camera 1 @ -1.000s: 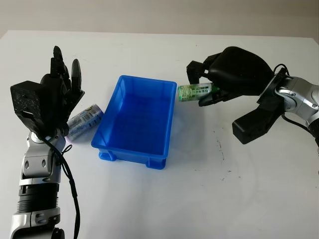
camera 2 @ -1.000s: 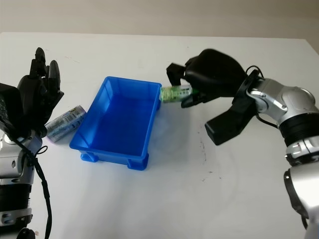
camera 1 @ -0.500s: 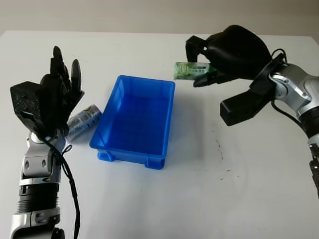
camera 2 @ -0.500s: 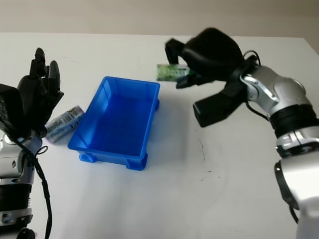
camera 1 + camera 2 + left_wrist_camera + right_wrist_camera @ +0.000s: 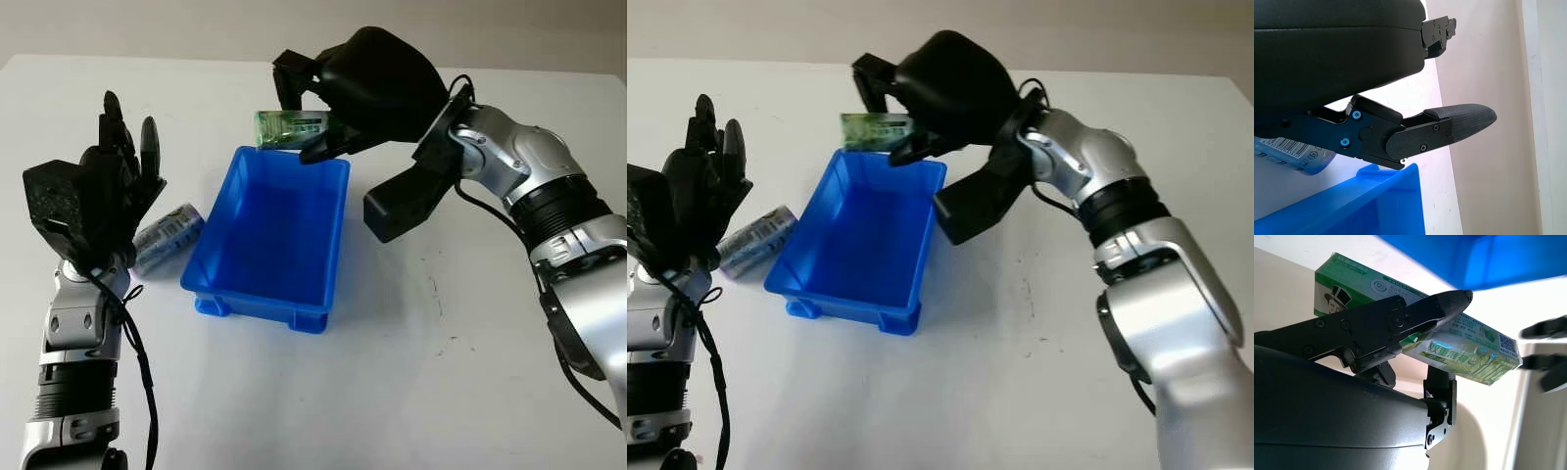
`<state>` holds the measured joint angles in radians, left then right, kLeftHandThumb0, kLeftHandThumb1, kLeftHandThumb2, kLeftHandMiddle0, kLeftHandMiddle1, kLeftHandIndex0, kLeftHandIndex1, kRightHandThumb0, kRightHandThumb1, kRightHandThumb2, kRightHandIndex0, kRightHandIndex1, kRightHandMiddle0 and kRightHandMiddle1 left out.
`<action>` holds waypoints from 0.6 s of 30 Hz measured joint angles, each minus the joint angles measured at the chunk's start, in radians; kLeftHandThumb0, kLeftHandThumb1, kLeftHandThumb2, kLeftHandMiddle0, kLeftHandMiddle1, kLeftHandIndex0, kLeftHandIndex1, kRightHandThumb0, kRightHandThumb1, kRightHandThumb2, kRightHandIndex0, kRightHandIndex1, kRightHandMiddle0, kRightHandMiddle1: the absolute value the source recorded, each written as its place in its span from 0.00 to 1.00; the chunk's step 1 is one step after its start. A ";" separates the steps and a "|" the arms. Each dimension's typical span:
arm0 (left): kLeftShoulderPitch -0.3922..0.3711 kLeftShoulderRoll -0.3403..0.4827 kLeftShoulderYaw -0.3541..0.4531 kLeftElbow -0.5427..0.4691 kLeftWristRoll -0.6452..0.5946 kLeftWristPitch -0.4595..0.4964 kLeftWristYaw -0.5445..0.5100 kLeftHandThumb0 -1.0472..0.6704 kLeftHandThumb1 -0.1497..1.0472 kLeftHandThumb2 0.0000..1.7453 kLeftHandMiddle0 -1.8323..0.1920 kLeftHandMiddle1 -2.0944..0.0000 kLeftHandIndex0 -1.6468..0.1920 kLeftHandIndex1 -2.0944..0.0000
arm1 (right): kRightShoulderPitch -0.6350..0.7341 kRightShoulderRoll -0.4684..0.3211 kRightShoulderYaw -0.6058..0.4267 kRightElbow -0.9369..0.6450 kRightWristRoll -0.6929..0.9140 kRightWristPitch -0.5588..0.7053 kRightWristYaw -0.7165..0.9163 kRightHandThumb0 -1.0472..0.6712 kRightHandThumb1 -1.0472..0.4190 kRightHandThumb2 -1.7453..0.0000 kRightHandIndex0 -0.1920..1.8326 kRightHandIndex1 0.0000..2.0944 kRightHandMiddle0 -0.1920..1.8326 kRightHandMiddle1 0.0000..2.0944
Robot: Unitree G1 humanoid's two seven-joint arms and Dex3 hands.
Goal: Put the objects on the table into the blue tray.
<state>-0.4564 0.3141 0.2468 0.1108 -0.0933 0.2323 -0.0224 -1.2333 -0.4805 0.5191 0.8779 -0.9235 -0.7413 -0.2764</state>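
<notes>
Right hand grips green pack above blue tray far rim; left hand open beside can.

My right hand is raised, arm extended forward and across to the left, wrist bent, fingers closed on a pack. My left hand is open, held level at the left, forearm reaching forward, fingers pointing forward.
</notes>
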 measured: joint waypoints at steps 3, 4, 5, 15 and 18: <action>0.000 0.000 0.000 0.000 -0.005 0.000 -0.004 0.16 1.00 0.38 1.00 1.00 1.00 1.00 | -0.003 0.016 0.029 0.026 -0.011 -0.025 -0.007 0.32 0.00 0.94 0.66 1.00 0.54 1.00; 0.000 0.000 0.001 0.000 -0.005 0.000 -0.005 0.16 1.00 0.38 1.00 1.00 1.00 1.00 | -0.003 0.020 0.034 0.035 -0.010 -0.034 -0.001 0.32 0.00 0.94 0.66 1.00 0.54 1.00; 0.000 0.000 0.000 0.000 -0.006 0.000 -0.005 0.16 1.00 0.38 1.00 1.00 1.00 1.00 | -0.004 0.023 0.040 0.042 -0.010 -0.041 0.007 0.32 0.00 0.94 0.66 1.00 0.54 1.00; 0.000 -0.001 -0.001 -0.009 -0.001 0.007 0.009 0.17 1.00 0.38 1.00 1.00 1.00 1.00 | -0.004 0.031 0.107 0.068 -0.068 -0.075 -0.071 0.30 0.00 0.95 0.62 1.00 0.50 1.00; 0.000 -0.002 -0.001 -0.012 -0.004 0.012 0.010 0.18 1.00 0.38 1.00 1.00 1.00 1.00 | -0.004 0.029 0.116 0.073 -0.069 -0.092 -0.067 0.25 0.00 0.94 0.40 0.96 0.30 0.92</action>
<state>-0.4562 0.3122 0.2459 0.0992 -0.0972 0.2445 -0.0128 -1.2373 -0.4513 0.6349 0.9512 -0.9928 -0.8334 -0.3434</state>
